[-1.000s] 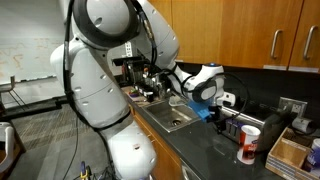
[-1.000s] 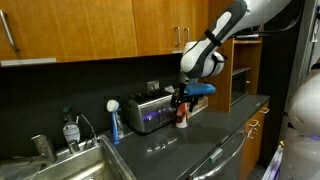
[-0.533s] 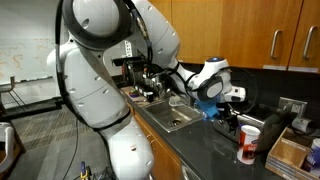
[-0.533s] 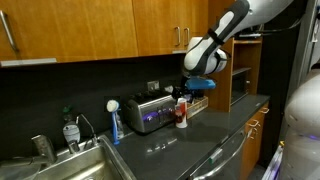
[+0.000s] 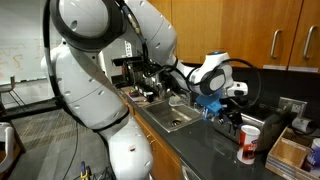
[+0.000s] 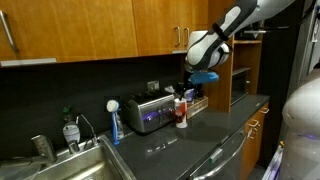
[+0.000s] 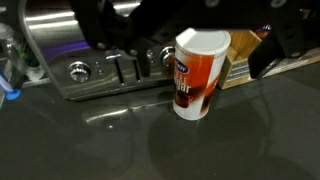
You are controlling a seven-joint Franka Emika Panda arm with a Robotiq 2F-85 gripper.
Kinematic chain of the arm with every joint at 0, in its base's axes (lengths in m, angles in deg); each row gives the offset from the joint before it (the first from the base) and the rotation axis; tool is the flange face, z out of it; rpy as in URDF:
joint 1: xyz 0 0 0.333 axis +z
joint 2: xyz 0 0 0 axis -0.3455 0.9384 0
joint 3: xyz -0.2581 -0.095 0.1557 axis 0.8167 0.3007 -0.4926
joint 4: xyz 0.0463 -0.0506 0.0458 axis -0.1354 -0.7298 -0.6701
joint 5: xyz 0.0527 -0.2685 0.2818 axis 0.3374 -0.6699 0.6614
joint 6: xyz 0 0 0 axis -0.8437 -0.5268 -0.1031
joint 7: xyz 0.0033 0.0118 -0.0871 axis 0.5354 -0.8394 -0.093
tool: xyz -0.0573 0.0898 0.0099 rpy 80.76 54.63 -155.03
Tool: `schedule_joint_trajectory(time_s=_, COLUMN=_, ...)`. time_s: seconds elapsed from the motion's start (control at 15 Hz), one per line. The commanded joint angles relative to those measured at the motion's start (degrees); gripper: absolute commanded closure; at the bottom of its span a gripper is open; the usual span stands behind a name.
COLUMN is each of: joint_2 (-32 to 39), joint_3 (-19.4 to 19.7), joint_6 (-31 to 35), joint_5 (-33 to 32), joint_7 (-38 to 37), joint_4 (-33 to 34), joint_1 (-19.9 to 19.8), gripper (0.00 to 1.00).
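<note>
A red sugar canister (image 7: 200, 75) with a white lid stands upright on the dark counter, in front of a silver toaster (image 7: 90, 60). Both exterior views show the canister (image 5: 249, 143) (image 6: 181, 112) too. My gripper (image 7: 195, 18) hangs above it and comes in from the top of the wrist view. Its dark fingers (image 7: 100, 35) stand wide apart on either side of the lid, open, with nothing held. In both exterior views the gripper (image 5: 233, 114) (image 6: 190, 88) is a little above the canister and clear of it.
A wooden box (image 7: 245, 65) (image 5: 290, 150) sits just beyond the canister. A steel sink (image 6: 85, 160) (image 5: 180, 118) lies further along the counter, with a blue brush (image 6: 114, 122) and a bottle (image 6: 69, 130) beside it. Wooden cabinets (image 6: 90, 30) hang overhead.
The gripper has risen from canister height to above its lid, and the arm has shifted slightly. The canister stays in place on the counter.
</note>
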Motion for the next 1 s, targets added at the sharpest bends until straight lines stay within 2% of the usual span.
schedule_joint_trajectory(time_s=0.0, joint_2=-0.4, joint_3=1.4, joint_6=-7.0, joint_5=-0.1, joint_7=5.3, joint_4=1.9, joint_1=2.3, gripper=0.00)
schedule_joint_trajectory(time_s=0.4, joint_2=0.0, joint_3=3.0, joint_6=-13.5, joint_5=1.5, joint_7=11.1, joint_4=3.4, joint_1=5.3, gripper=0.00)
schedule_joint_trajectory(time_s=0.53, joint_2=0.6, joint_3=4.0, joint_6=-15.5, joint_5=5.1, joint_7=14.6, joint_4=3.5, joint_1=8.0, gripper=0.00)
schedule_joint_trajectory(time_s=0.73, joint_2=2.6, joint_3=3.5, joint_6=-17.1, joint_5=9.5, joint_7=17.0, joint_4=3.0, joint_1=11.0, gripper=0.00)
schedule_joint_trajectory(time_s=0.93, joint_2=5.6, joint_3=2.3, joint_6=-17.2, joint_5=11.1, joint_7=17.0, joint_4=2.3, joint_1=12.7, gripper=0.00)
